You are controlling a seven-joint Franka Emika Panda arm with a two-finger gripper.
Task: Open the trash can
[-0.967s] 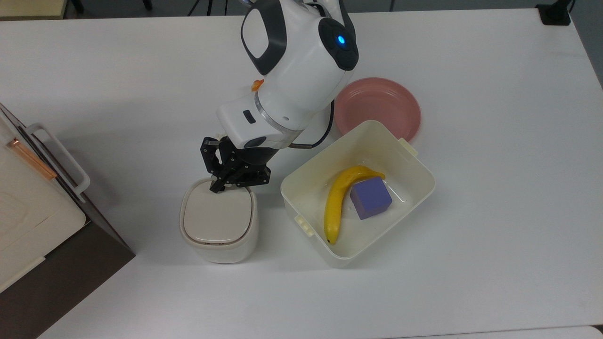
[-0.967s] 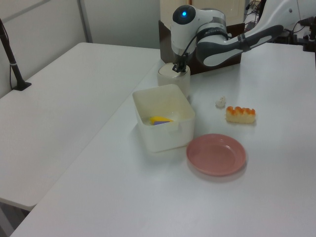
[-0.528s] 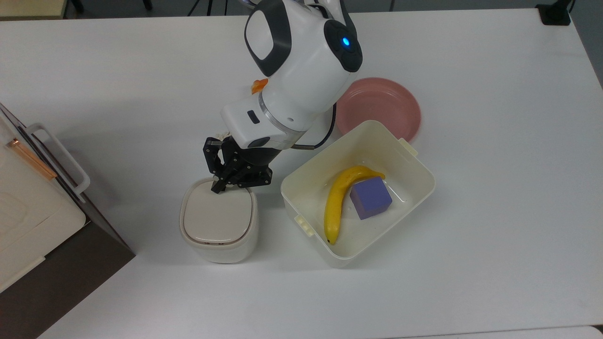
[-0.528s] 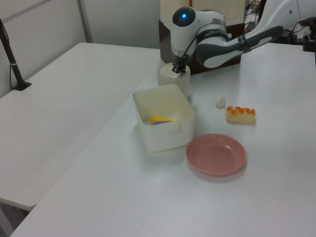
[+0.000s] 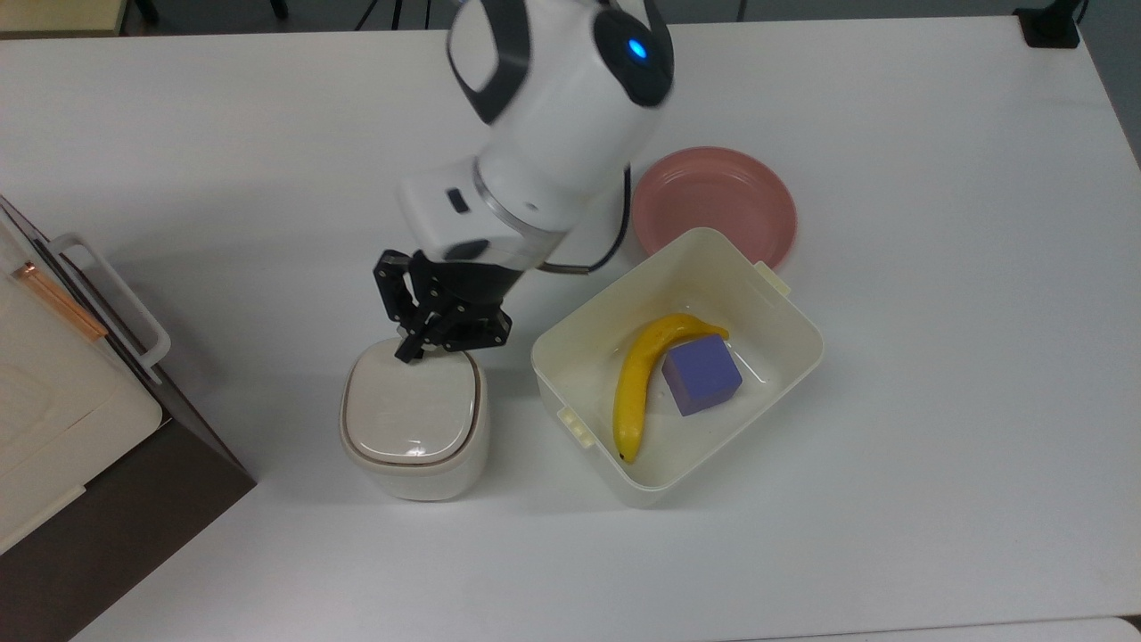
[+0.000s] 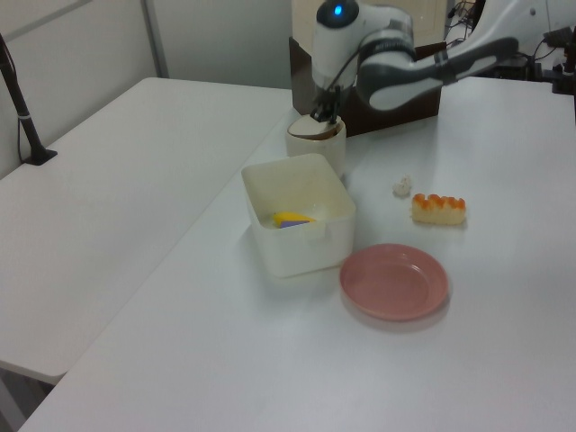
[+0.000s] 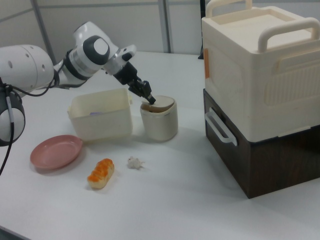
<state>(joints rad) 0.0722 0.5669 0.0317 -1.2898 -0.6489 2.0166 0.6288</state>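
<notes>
Gripper (image 5: 412,352) at back edge of trash can (image 5: 414,419) lid, fingertips touching lid rim; jaws look pinched together, lifting the lid. Lid tilted up slightly in right view, opening begun. Next: lid needs swinging fully up. Trash can beside tub (image 5: 784,357); tub holds banana (image 5: 637,383), purple cube (image 5: 702,374). Plate (image 5: 713,201) bare.

Lab or office space: long white tables (image 6: 135,180), partition-panel walls (image 7: 125,22), camera-stand legs.
</notes>
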